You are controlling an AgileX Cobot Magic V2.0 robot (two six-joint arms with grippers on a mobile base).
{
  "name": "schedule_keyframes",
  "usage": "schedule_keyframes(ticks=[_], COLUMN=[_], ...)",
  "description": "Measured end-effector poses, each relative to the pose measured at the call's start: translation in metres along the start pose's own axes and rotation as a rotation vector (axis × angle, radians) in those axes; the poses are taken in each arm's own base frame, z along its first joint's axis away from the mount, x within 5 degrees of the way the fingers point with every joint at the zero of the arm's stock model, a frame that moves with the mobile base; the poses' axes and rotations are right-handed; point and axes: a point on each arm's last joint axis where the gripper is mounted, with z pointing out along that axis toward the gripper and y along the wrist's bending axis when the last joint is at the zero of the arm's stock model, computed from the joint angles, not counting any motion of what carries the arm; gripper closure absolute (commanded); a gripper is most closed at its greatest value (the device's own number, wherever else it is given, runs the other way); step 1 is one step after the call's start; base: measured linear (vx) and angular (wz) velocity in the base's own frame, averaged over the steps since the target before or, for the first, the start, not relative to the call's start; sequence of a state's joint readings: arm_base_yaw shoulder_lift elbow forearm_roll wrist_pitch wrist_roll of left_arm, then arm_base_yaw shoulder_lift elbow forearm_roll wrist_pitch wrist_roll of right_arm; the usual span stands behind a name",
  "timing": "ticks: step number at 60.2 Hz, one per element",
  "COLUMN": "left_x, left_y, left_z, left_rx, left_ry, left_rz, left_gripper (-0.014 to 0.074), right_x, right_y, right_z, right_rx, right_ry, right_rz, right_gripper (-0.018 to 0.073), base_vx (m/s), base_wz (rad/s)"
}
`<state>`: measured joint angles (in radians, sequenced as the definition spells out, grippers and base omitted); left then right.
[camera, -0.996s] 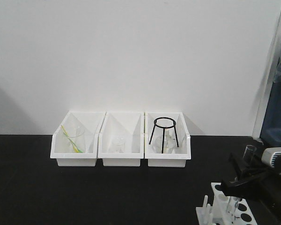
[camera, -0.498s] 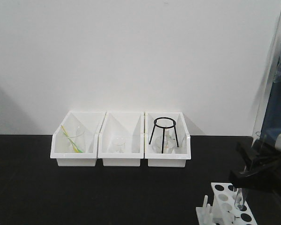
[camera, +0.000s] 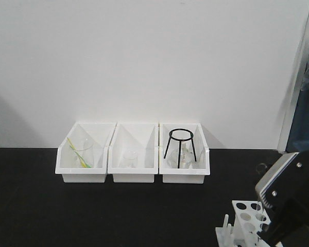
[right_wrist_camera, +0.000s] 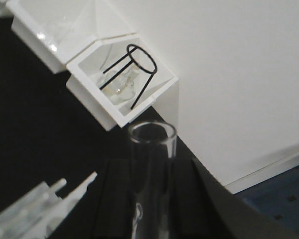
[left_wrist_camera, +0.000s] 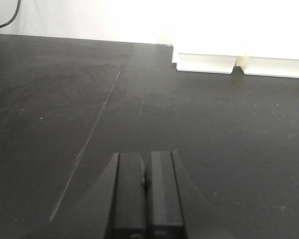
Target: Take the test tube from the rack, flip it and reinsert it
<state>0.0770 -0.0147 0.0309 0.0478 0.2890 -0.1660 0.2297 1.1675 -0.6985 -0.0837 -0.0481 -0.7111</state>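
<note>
My right gripper (right_wrist_camera: 150, 167) is shut on the test tube (right_wrist_camera: 152, 164), a clear glass tube standing between the two black fingers with its open rim uppermost in the right wrist view. The white rack (camera: 244, 218) stands at the table's front right; its pegs (right_wrist_camera: 45, 199) show low on the left of the wrist view. In the front view the right arm (camera: 291, 198) hangs over the rack's right side and hides the fingers and part of the tube. My left gripper (left_wrist_camera: 145, 172) is shut and empty, low over the black table.
Three white open-front bins stand along the back wall: the left bin (camera: 82, 157) with glassware, the middle bin (camera: 133, 157), and the right bin (camera: 183, 167) with a black wire tripod (camera: 181, 146). Two bins (left_wrist_camera: 204, 62) show ahead of the left gripper.
The right arm has turned its wrist and come forward over the rack, so its body now hides the fingers and part of the tube in the front view. The bins have not moved.
</note>
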Motion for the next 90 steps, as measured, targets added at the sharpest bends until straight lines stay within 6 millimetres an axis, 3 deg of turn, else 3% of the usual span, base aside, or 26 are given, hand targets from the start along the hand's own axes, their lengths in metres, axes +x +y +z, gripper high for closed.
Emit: schedule_keyframes(ticks=[25, 35, 42, 57, 69, 76, 90], left_x=[0.000, 0.000, 0.000, 0.000, 0.000, 0.000, 0.000], left_y=[0.000, 0.000, 0.000, 0.000, 0.000, 0.000, 0.000], left_z=[0.000, 0.000, 0.000, 0.000, 0.000, 0.000, 0.000], left_rx=[0.000, 0.000, 0.000, 0.000, 0.000, 0.000, 0.000], left_ry=[0.000, 0.000, 0.000, 0.000, 0.000, 0.000, 0.000], left_rz=[0.000, 0.000, 0.000, 0.000, 0.000, 0.000, 0.000], left_gripper=[0.0603, 0.0603, 0.0603, 0.0603, 0.0603, 0.0603, 0.0603], right_x=[0.003, 0.000, -0.003, -0.003, 0.002, 0.006, 0.009], right_y=[0.003, 0.002, -0.001, -0.009, -0.020, -0.026, -0.028], right_z=[0.000, 0.000, 0.000, 0.000, -0.002, -0.004, 0.000], right_rx=[-0.038, -0.019, 0.022, 0.095, 0.220, 0.303, 0.346], right_ry=[0.019, -0.002, -0.034, -0.044, -0.054, -0.060, -0.084], right_rz=[-0.692, -0.727, -0.510, 0.261, 0.712, 0.879, 1.008], right_gripper=[0.0568, 0.0568, 0.0568, 0.0568, 0.0568, 0.0568, 0.0568], base_vx=[0.00, 0.00, 0.00, 0.00, 0.00, 0.00, 0.00], base_wz=[0.00, 0.00, 0.00, 0.00, 0.00, 0.00, 0.00])
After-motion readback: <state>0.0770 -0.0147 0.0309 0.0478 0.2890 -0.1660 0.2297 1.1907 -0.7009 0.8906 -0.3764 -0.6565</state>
